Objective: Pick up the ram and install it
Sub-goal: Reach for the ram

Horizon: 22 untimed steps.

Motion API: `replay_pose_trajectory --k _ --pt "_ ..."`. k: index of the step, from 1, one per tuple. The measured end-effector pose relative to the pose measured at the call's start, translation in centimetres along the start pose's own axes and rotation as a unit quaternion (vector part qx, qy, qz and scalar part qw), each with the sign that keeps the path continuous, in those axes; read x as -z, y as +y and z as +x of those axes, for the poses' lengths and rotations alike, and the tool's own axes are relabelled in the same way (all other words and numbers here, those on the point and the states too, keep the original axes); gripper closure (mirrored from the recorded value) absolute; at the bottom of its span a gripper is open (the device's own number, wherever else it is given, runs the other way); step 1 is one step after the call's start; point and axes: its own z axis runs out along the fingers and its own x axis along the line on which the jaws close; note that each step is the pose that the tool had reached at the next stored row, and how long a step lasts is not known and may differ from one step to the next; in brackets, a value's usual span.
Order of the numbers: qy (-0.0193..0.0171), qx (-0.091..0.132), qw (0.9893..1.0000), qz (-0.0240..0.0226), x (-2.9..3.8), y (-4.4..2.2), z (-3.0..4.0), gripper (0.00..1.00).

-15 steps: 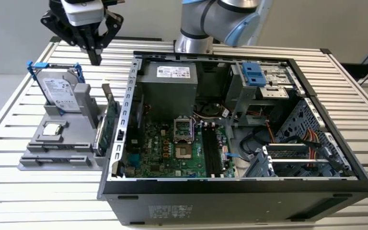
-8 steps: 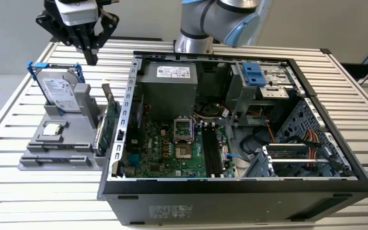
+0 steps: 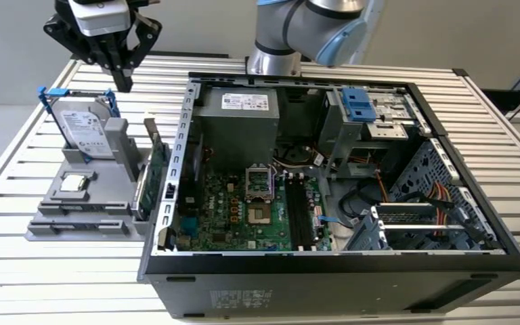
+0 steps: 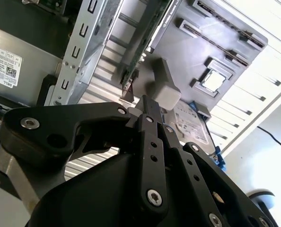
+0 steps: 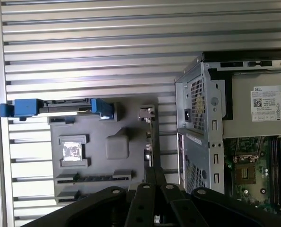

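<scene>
**Ram [image 5: 93, 178] parked in the holder, gripper [image 3: 124, 87] closed and well apart**

Judged to be the thin dark strip standing on edge in the long groove of the grey holder [image 5: 98, 163], at the end away from the hard drive [image 3: 87, 132]. Too slim in the first wrist view to make out chips or colour.

Probably light and stiff, yet fragile. Unlikely to forgive bending or twisting. Best kept from any touch on the contact edge down in the groove. Best pinched across the two flat faces along the exposed upper edge, near the middle, to come up level. Likely smooth on the bare board, so a square, centred pinch rather than a corner hold.

Well apart from the gripper. In the exterior view, hangs high over the hard-drive end of the holder, with the ram well below it. Fingertips [image 4: 147, 109] pressed together in the second wrist view, with nothing caught between them.

Off to the exterior view's right, the open computer case [image 3: 332, 284], motherboard [image 3: 242, 210] exposed.
</scene>
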Motion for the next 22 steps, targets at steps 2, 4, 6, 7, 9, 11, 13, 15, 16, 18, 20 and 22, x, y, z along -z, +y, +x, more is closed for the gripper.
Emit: replay_pose_trajectory --k 2,4,6,7,9,11,13,15,16,18,20,22 --pt "0.0 0.0 1.0 0.0 0.01 -0.02 0.25 1.0" --pt "0.0 0.0 1.0 0.0 0.01 -0.03 0.51 1.0" --pt "0.0 0.0 1.0 0.0 0.02 -0.06 0.83 1.0" --pt "0.0 0.0 1.0 0.0 0.02 -0.07 1.0 1.0" --pt "0.0 0.0 1.0 0.0 0.03 -0.09 1.31 1.0" --pt "0.0 0.0 1.0 0.0 0.04 -0.11 1.6 1.0" --pt "0.0 0.0 1.0 0.0 0.04 -0.12 1.83 1.0" --pt "0.0 0.001 1.0 0.0 0.04 -0.14 2.03 1.0" --pt "0.0001 0.001 1.0 0.0 0.05 -0.15 2.15 1.0" --pt "0.0001 0.001 1.0 0.0 0.06 -0.16 2.38 1.0" --pt "0.0002 0.002 1.0 0.0 0.06 -0.18 2.64 1.0" --pt "0.0002 0.003 1.0 0.0 0.07 -0.2 2.89 1.0"
